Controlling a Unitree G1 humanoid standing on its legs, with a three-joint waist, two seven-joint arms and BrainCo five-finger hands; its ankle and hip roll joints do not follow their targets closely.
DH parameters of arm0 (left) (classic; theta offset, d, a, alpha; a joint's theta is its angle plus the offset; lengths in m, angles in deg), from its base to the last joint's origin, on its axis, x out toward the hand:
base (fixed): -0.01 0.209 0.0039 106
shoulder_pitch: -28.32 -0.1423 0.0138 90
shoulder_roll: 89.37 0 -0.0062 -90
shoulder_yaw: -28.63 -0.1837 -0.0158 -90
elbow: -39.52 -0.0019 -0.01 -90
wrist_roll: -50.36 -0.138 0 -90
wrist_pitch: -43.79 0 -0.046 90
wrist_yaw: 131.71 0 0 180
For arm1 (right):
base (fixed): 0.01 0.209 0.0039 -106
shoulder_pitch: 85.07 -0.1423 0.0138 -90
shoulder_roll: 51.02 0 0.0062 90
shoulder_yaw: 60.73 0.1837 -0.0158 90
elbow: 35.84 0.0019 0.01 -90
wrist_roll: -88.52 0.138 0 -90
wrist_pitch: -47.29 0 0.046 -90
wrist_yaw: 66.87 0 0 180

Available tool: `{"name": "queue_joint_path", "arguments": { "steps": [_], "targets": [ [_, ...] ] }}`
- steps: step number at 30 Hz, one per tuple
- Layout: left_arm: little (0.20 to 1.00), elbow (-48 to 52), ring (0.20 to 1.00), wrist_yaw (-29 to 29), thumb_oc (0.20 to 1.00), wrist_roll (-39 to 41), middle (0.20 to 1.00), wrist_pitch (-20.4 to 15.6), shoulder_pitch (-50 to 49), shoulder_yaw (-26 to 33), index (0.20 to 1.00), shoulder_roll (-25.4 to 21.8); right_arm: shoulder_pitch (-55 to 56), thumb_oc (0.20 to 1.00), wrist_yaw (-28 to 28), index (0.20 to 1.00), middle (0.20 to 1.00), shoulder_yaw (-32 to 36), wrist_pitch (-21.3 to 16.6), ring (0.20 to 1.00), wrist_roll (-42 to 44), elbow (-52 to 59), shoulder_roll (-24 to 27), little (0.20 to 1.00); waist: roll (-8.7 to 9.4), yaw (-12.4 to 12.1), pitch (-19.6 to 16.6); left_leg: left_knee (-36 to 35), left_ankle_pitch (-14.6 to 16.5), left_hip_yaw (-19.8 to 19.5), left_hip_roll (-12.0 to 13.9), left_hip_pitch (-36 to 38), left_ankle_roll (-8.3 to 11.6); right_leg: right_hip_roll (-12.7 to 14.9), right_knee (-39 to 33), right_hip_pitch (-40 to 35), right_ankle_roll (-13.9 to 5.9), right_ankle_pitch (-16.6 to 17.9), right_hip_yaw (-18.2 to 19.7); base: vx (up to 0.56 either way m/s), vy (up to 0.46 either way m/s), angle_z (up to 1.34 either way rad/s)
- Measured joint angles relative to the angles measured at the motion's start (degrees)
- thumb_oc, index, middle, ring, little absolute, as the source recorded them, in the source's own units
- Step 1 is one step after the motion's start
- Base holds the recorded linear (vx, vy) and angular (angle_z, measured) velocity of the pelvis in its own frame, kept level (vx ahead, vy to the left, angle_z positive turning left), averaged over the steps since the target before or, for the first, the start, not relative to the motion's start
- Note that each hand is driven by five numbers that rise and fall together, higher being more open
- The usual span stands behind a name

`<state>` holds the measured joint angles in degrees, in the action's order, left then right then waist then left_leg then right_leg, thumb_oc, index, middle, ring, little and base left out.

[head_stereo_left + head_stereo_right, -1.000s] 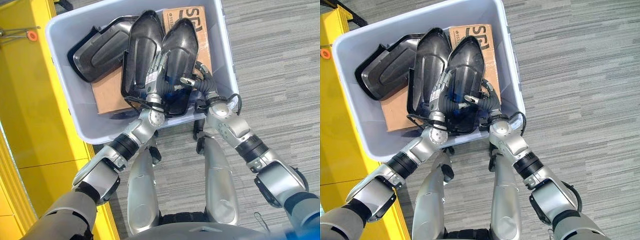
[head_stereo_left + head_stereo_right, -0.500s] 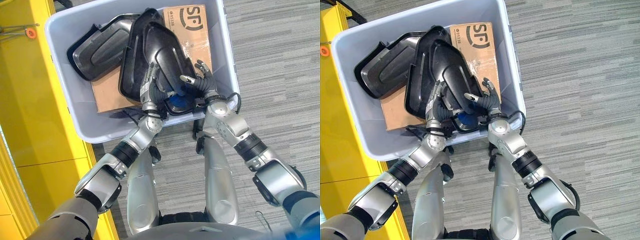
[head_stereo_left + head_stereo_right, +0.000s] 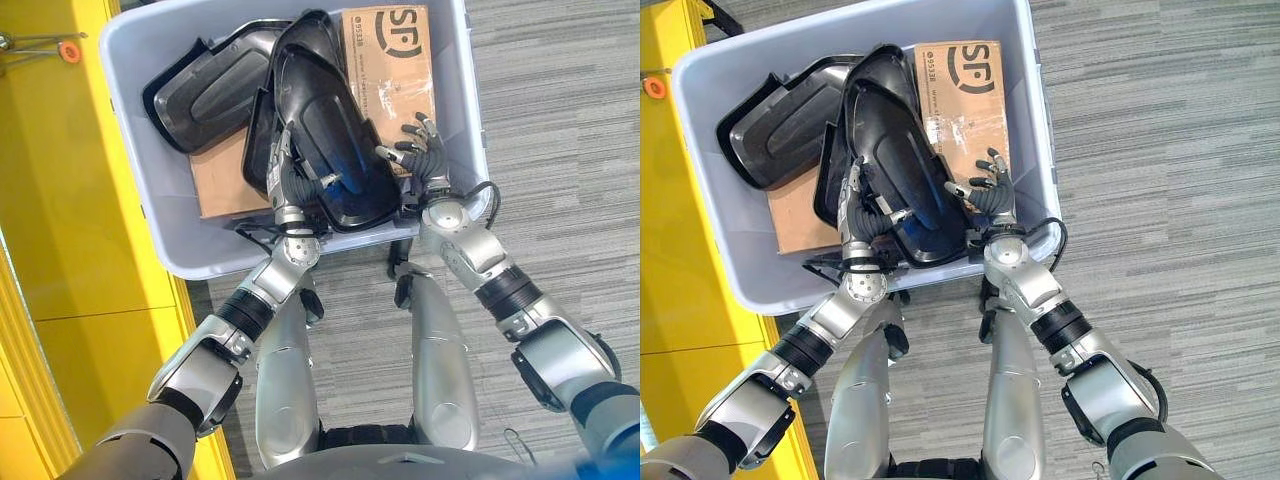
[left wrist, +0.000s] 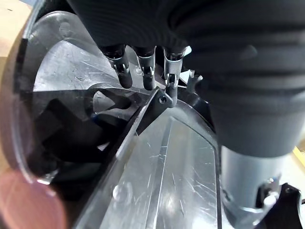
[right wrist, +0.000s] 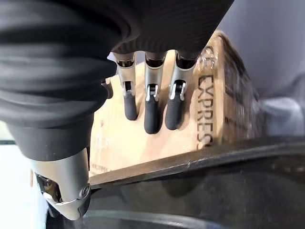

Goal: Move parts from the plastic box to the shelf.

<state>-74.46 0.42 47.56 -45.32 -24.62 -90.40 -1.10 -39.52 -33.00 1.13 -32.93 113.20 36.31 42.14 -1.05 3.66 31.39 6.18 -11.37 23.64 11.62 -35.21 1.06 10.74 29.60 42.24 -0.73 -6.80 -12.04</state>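
A pale grey plastic box (image 3: 150, 210) on the floor holds several black moulded parts. The uppermost black part (image 3: 340, 150) lies tilted across the others. My left hand (image 3: 285, 195) is open by its near left edge; in the left wrist view the fingers (image 4: 145, 71) are straight beside the rim of the part (image 4: 167, 162). My right hand (image 3: 425, 165) hovers open by the part's right edge, its straight fingers (image 5: 152, 105) spread over a printed cardboard box (image 5: 124, 138), just above the part's rim (image 5: 190, 191).
Another black part (image 3: 205, 95) lies in the box's far left. The printed cardboard box (image 3: 390, 55) fills its far right corner, and a flat cardboard sheet (image 3: 225, 180) sits under the parts. A yellow shelf frame (image 3: 60, 200) runs along the left. Grey carpet lies to the right.
The top black part has swung over and now lies tilted across the pile beside my open left hand. My right hand has come off it and moved right, fingers spread.
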Motion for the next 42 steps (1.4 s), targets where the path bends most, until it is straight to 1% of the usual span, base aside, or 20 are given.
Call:
{"name": "queue_joint_path", "arguments": {
  "steps": [2,3,5,10,11,14,15,16,22,26,30,36,38,42],
  "targets": [
    [1.0,0.2,1.0,0.0,1.0,0.0,1.0,0.0,0.0,0.0,1.0,0.0,-0.1,1.0,0.1,1.0,1.0,0.0,0.9,1.0,-3.0,0.0,0.1,1.0,0.0,0.0,0.0,0.0,0.0,-0.1,0.0,-0.1,0.0,0.1,0.1,0.1,-0.02,0.0,0.0,0.01,0.001,0.02],
    [1.0,0.3,1.0,0.0,1.0,0.1,1.0,0.0,0.2,0.0,1.0,0.0,-0.3,1.0,0.1,1.0,1.0,0.0,2.4,1.0,-6.3,0.0,0.2,1.0,0.0,-0.1,0.0,0.0,0.0,-0.2,-0.1,-0.3,0.0,0.3,0.2,0.2,-0.09,-0.1,0.0,0.01,-0.004,0.05],
    [1.0,0.3,1.0,0.0,1.0,0.4,1.0,0.0,0.4,0.0,1.0,0.0,-0.8,1.0,0.1,1.0,1.0,-0.1,4.2,1.0,-8.3,0.0,0.5,1.0,0.0,-0.1,0.0,0.0,0.0,-0.3,-0.2,-0.4,-0.02,0.4,0.3,0.3,-0.12,-0.1,0.0,0.01,-0.012,0.04],
    [1.0,0.3,1.0,0.1,1.0,1.7,1.0,-0.4,0.5,0.6,1.0,-0.1,-2.0,1.0,-0.3,1.0,1.0,-0.5,7.2,1.0,-9.0,0.0,1.2,1.0,0.0,-0.2,0.0,0.0,0.0,-0.6,-0.2,-0.4,-0.04,0.4,0.5,0.3,-0.16,-0.2,-0.3,0.0,-0.009,0.0],
    [1.0,0.5,1.0,0.4,1.0,1.8,1.0,-0.7,0.4,0.7,1.0,0.0,-2.4,1.0,-1.0,1.0,1.0,-0.6,8.0,1.0,-9.1,0.0,1.6,1.0,0.0,-0.2,0.0,0.0,-0.1,-0.6,-0.1,-0.4,-0.09,0.4,0.5,0.2,-0.14,-0.3,-0.5,0.01,-0.041,0.02],
    [1.0,0.6,1.0,1.1,1.0,1.8,1.0,-1.3,0.4,0.8,1.0,0.0,-3.0,1.0,-2.6,1.0,1.0,-1.1,8.2,1.0,-8.3,-0.8,2.0,1.0,0.01,-0.2,0.0,0.1,-0.2,-0.7,-0.1,-0.4,-0.12,0.4,0.5,0.1,-0.1,-0.3,-0.7,0.01,-0.025,0.01],
    [1.0,0.6,1.0,1.8,1.0,1.8,1.0,-1.3,0.4,0.8,1.0,0.0,-3.4,1.0,-4.6,1.0,1.0,-1.2,9.4,1.0,-7.9,-0.9,2.1,1.0,0.01,-0.1,0.0,0.2,-0.2,-0.8,0.0,-0.4,-0.12,0.4,0.5,0.0,-0.1,-0.3,-0.8,0.03,-0.041,0.02],
    [1.0,0.6,1.0,1.9,1.0,1.8,1.0,-1.2,0.4,0.8,1.0,0.0,-3.5,1.0,-4.8,1.0,1.0,-1.2,9.7,1.0,-7.8,-0.9,2.2,1.0,0.01,-0.1,0.0,0.2,-0.2,-0.9,0.0,-0.4,-0.12,0.4,0.5,-0.1,-0.1,-0.3,-0.8,0.03,-0.034,0.01],
    [1.0,0.8,1.0,4.1,1.0,2.3,1.0,0.1,0.7,0.7,1.0,-0.1,-6.0,1.0,-4.9,1.0,1.0,-1.1,9.8,1.0,-0.5,-4.0,2.4,1.0,0.12,0.0,-0.1,0.5,-0.1,-1.9,0.2,-0.7,0.3,0.3,0.5,-0.5,0.04,-0.5,-1.5,0.01,-0.022,0.04],
    [1.0,2.6,1.0,5.1,1.0,5.8,1.0,0.6,1.1,0.8,1.0,0.3,-7.1,1.0,-7.4,1.0,1.0,-1.1,9.8,1.0,2.0,-4.4,4.1,1.0,0.26,-0.1,-0.1,1.0,-0.1,-2.5,0.5,-1.9,0.39,0.4,1.1,0.1,0.36,-0.8,-2.2,0.02,-0.019,0.07],
    [1.0,3.6,1.0,5.0,1.0,8.4,1.0,1.1,0.3,1.1,1.0,1.1,-7.1,1.0,-8.7,1.0,1.0,-1.0,9.8,1.0,3.3,-4.3,4.2,1.0,0.3,-0.1,-0.2,1.0,-0.1,-2.4,0.5,-1.9,0.39,0.3,1.3,0.3,0.36,-0.9,-2.2,0.0,0.0,0.0],
    [1.0,4.7,1.0,5.7,1.0,8.5,1.0,0.9,-0.6,2.1,1.0,1.4,-6.8,1.0,-9.4,1.0,1.0,-1.0,10.7,1.0,3.3,-3.2,4.3,1.0,0.34,-0.2,-0.2,1.1,-0.1,-2.4,0.5,-1.9,0.34,0.3,1.3,0.3,0.36,-0.9,-2.2,0.01,0.001,0.0],
    [1.0,4.7,1.0,6.8,1.0,8.5,1.0,0.5,-0.8,2.1,1.0,1.4,-6.8,1.0,-10.0,1.0,1.0,-1.0,11.0,1.0,3.3,-3.2,4.3,1.0,0.37,-0.2,-0.3,1.1,-0.1,-2.4,0.5,-1.9,0.37,0.4,1.3,0.3,0.36,-0.9,-2.2,0.0,0.0,0.0],
    [1.0,4.7,1.0,8.1,1.0,8.4,1.0,-0.1,-1.1,2.0,1.0,1.4,-6.9,1.0,-13.3,1.0,1.0,-1.1,12.7,1.0,3.0,-3.3,4.4,1.0,0.59,-0.4,-1.8,1.1,-0.1,-2.5,0.6,-3.1,0.41,0.4,1.3,1.4,0.41,-1.0,-2.2,0.0,0.0,0.0]
  ]
}}
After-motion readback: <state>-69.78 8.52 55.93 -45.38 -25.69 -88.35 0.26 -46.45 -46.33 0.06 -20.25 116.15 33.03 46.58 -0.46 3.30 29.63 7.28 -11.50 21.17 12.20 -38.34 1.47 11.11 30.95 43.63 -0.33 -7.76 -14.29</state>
